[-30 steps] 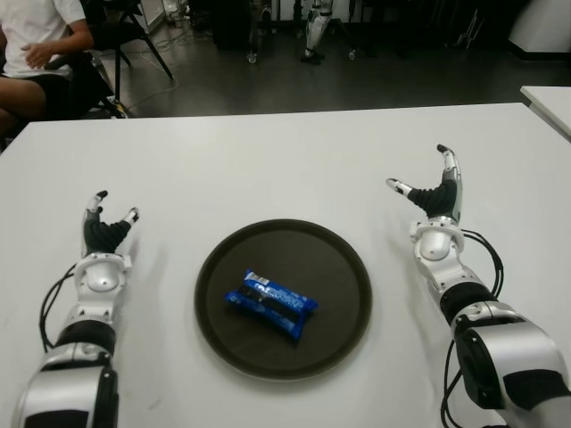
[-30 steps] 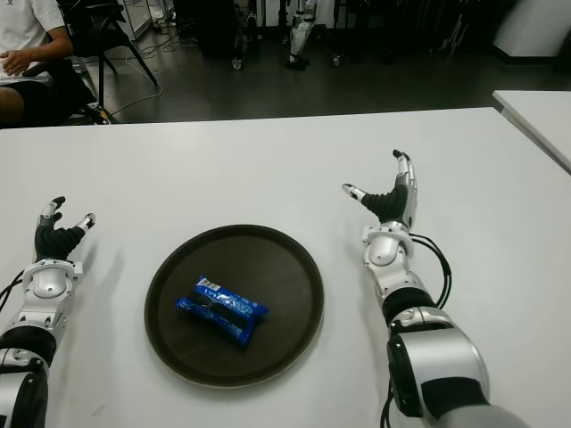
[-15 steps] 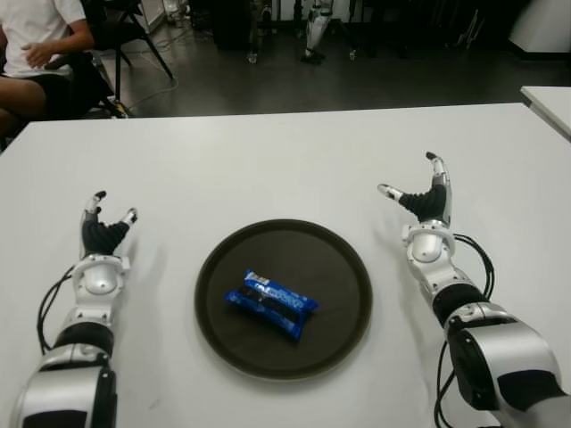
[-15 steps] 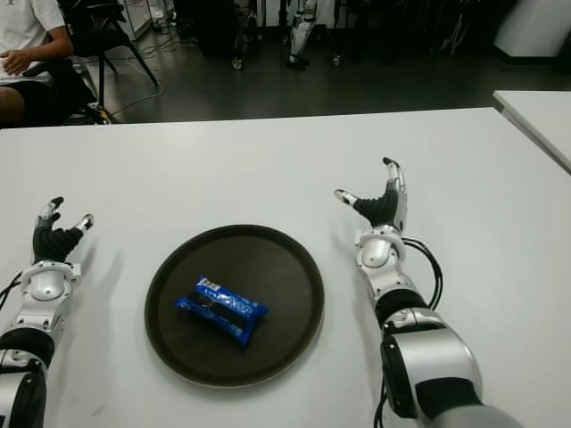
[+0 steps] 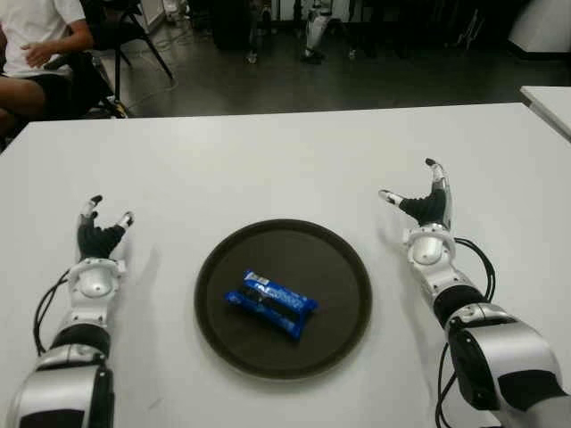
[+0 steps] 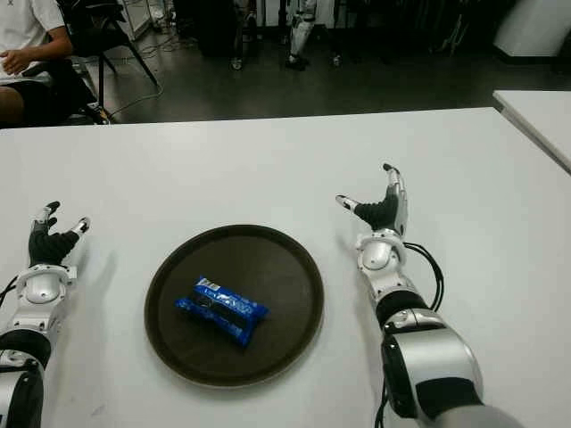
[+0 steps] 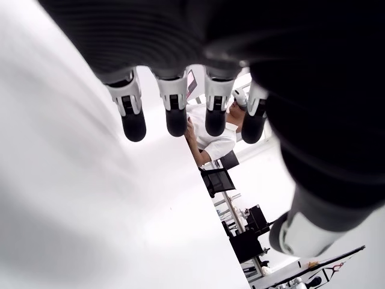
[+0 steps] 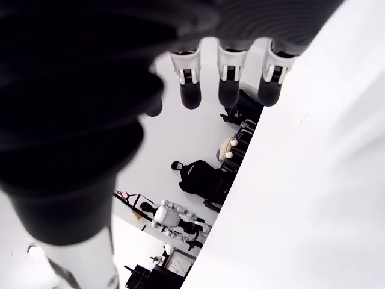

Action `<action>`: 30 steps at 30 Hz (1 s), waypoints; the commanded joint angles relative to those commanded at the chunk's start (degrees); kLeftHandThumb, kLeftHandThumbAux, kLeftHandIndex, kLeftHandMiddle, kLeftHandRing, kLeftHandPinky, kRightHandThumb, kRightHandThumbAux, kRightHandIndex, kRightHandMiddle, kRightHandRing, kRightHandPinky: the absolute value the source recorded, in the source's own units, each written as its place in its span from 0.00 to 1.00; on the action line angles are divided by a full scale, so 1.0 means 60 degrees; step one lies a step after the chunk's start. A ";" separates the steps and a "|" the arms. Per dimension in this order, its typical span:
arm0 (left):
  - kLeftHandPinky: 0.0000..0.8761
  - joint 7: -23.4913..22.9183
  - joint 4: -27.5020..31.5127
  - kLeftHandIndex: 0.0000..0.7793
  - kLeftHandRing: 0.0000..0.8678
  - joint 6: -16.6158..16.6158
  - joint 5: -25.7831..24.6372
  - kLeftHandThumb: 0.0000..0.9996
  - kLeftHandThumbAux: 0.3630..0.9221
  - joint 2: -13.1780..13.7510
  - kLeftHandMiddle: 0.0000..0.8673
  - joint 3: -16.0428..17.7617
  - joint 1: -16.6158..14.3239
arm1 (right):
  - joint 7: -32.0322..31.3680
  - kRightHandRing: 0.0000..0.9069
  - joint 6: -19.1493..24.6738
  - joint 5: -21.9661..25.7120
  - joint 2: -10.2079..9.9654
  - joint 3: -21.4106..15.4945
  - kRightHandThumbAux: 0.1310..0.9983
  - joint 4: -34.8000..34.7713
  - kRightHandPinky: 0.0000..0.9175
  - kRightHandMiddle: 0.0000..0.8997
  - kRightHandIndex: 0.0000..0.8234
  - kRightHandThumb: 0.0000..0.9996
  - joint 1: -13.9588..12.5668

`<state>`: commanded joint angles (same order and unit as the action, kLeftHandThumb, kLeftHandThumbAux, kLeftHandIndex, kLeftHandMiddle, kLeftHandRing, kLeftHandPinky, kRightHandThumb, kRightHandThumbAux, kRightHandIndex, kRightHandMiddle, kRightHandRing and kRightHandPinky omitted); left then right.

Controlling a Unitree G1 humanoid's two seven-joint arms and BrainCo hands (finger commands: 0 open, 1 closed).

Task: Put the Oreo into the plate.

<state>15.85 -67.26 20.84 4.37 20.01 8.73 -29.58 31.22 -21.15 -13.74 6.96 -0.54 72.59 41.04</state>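
In the left eye view, a white table (image 5: 268, 169) fills most of the scene. Its far edge runs across the upper part, and behind it is a dark floor (image 5: 268, 85) with chair legs and stands. At the far left corner a seated person (image 5: 36, 45) in a white shirt is partly visible. A second white table (image 5: 549, 102) shows at the far right. Near the middle of the tabletop, closer to the near edge, stands a round dark plate (image 5: 339, 267). The Oreo (image 5: 269, 303), a blue packet, lies inside it, slightly left of the plate's centre, well within the rim. The left hand (image 5: 96, 234) shows near the left edge of the tabletop, apart from the plate, fingers up and spread, holding nothing. The right hand (image 5: 426, 207) shows on the right side of the plate, also apart from it, fingers wide and empty. Nothing stands between either hand and the plate.

The right eye view gives the same layout.

In the left wrist view, the four fingers (image 7: 174, 114) are straight and separated over the white surface, with nothing between them.

In the right wrist view, the fingers (image 8: 228, 78) are likewise extended and hold nothing; black equipment and another robot (image 8: 177, 217) stand in the room beyond the table.
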 joint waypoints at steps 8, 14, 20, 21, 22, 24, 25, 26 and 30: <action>0.02 0.0079 0.0003 0.01 0.00 0.0097 0.0039 0.00 0.56 -0.0006 0.00 -0.0029 0.0021 | -0.0083 0.00 0.0194 -0.0041 0.0016 0.0027 0.80 0.0072 0.06 0.00 0.00 0.00 0.0008; 0.02 0.0097 0.0039 0.01 0.00 0.0198 0.0055 0.00 0.57 -0.0009 0.00 -0.0040 0.0069 | -0.0043 0.00 0.0381 -0.0051 -0.0003 0.0036 0.77 0.0088 0.06 0.00 0.00 0.00 0.0025; 0.02 0.0067 0.0015 0.01 0.00 0.0262 0.0165 0.00 0.57 0.0024 0.00 -0.0147 0.0066 | -0.0080 0.00 0.0490 -0.0040 0.0007 0.0033 0.75 0.0084 0.10 0.00 0.00 0.00 0.0049; 0.02 0.0061 0.0009 0.01 0.00 0.0249 0.0166 0.00 0.57 0.0029 0.00 -0.0153 0.0060 | -0.0118 0.00 0.0508 -0.0036 0.0017 0.0034 0.74 0.0082 0.10 0.00 0.00 0.00 0.0054; 0.02 0.0059 0.0004 0.01 0.00 0.0241 0.0165 0.00 0.56 0.0034 0.00 -0.0158 0.0055 | -0.0145 0.00 0.0521 -0.0034 0.0022 0.0035 0.74 0.0079 0.10 0.00 0.00 0.00 0.0057; 0.02 0.0061 -0.0001 0.00 0.00 0.0237 0.0158 0.00 0.55 0.0038 0.00 -0.0165 0.0052 | -0.0167 0.00 0.0533 -0.0033 0.0026 0.0036 0.74 0.0074 0.10 0.00 0.00 0.00 0.0058; 0.02 0.0045 -0.0021 0.00 0.00 0.0162 0.0113 0.00 0.55 0.0032 0.00 -0.0135 0.0019 | -0.0192 0.00 0.0541 -0.0049 0.0036 0.0051 0.74 0.0075 0.10 0.00 0.00 0.00 0.0068; 0.02 0.0033 -0.0035 0.00 0.00 0.0105 0.0079 0.00 0.54 0.0028 0.00 -0.0112 -0.0006 | -0.0212 0.00 0.0547 -0.0061 0.0044 0.0062 0.74 0.0075 0.09 0.00 0.00 0.00 0.0074; 0.02 0.0056 -0.0077 0.00 0.00 -0.0009 0.0056 0.00 0.54 0.0027 0.00 -0.0099 -0.0059 | -0.0231 0.00 0.0506 -0.0075 0.0050 0.0075 0.75 0.0066 0.10 0.00 0.00 0.00 0.0064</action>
<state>16.18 -67.72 20.79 4.70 20.17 8.13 -29.93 29.84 -18.11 -14.19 7.26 -0.09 72.98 41.42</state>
